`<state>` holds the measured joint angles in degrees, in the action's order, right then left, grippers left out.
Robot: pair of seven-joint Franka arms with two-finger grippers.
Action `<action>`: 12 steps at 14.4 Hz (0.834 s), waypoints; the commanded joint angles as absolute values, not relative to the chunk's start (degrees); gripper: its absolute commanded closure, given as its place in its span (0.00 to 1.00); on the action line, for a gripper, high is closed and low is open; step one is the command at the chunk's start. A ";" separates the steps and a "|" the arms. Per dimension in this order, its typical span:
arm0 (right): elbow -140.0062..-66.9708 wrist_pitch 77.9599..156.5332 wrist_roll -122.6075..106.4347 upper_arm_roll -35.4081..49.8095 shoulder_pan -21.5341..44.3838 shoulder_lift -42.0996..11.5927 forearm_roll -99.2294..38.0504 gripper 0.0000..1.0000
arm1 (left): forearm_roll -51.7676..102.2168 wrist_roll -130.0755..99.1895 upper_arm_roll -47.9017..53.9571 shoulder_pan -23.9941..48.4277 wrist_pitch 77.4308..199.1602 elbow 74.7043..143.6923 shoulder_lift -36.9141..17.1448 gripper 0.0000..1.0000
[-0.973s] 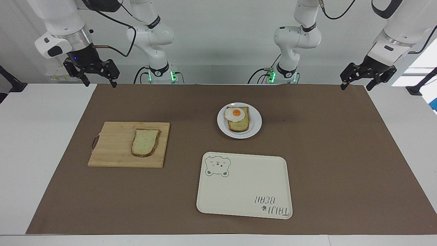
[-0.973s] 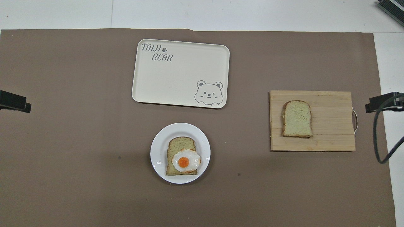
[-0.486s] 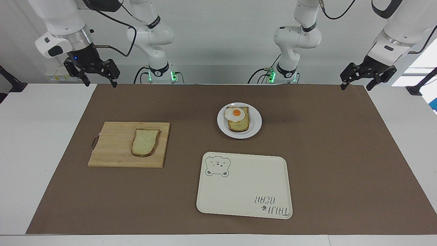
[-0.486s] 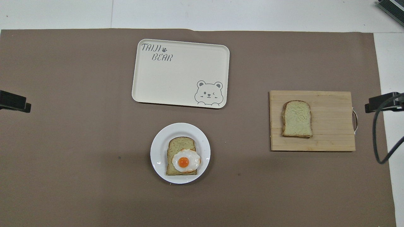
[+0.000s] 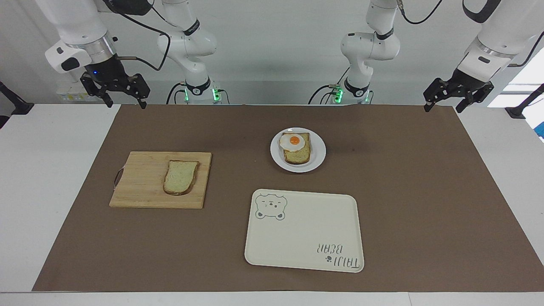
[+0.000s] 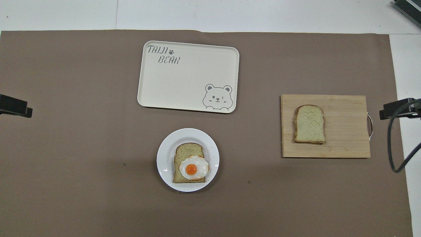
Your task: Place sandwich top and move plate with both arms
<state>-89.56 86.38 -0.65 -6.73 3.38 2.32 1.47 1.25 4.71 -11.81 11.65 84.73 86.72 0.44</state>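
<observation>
The sandwich top, a plain pale slice with brown crust, lies flat on a wooden cutting board toward the right arm's end of the table. The small white plate sits mid-table and carries a bread slice with a fried egg. My right gripper hangs open and empty at the right arm's end of the table, just beyond the board's handle. My left gripper hangs open and empty over the middle of the mat's edge at the left arm's end. Overhead, sandwich top and plate show uncovered.
A cream rectangular tray with a bear drawing lies farther from the robots than the plate. A brown mat covers most of the white table. The board has a metal handle on its outer end.
The right gripper has barely moved. The left arm, bread, plate and tray have not moved.
</observation>
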 commanded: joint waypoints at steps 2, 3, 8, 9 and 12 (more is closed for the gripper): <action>-91.93 87.45 -2.55 -6.59 2.99 4.22 1.41 0.00 | 0.79 4.13 -11.95 11.95 84.46 88.42 1.93 0.00; -92.37 87.45 -2.55 -6.59 2.99 4.39 1.41 0.00 | 0.79 4.22 -11.95 11.95 84.46 88.42 2.02 0.00; -95.53 89.56 -2.64 -6.50 3.25 5.71 1.32 0.00 | 0.79 4.22 -11.95 11.95 84.46 88.42 1.93 0.00; -96.06 89.82 -2.64 -6.42 3.25 5.54 1.32 0.00 | 0.79 4.22 -11.95 11.95 84.46 88.42 2.02 0.00; -100.97 96.92 -5.09 -6.24 3.34 5.71 1.23 0.00 | 0.79 4.22 -11.95 11.95 84.46 88.42 2.02 0.00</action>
